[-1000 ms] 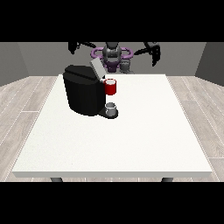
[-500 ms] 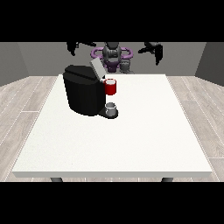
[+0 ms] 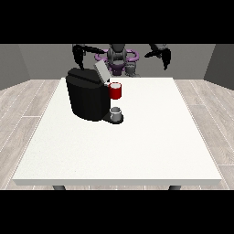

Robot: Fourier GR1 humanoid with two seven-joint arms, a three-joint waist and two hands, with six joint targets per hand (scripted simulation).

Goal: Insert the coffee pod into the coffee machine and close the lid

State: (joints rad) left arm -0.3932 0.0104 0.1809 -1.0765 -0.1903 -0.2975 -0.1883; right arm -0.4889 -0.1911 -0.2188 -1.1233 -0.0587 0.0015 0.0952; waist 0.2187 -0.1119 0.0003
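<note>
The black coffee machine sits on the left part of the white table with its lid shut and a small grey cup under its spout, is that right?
Not quite. In the front view the black coffee machine has its grey lid raised, not shut. The rest holds: it sits on the left part of the white table with the small grey cup under its spout.

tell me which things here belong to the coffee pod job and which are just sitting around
Part of the job:
- coffee machine, black
- its lid, raised open
- red pod holder at the machine's front

Just there:
- small grey cup on the machine's base
- white table

No separate coffee pod can be made out.
</note>
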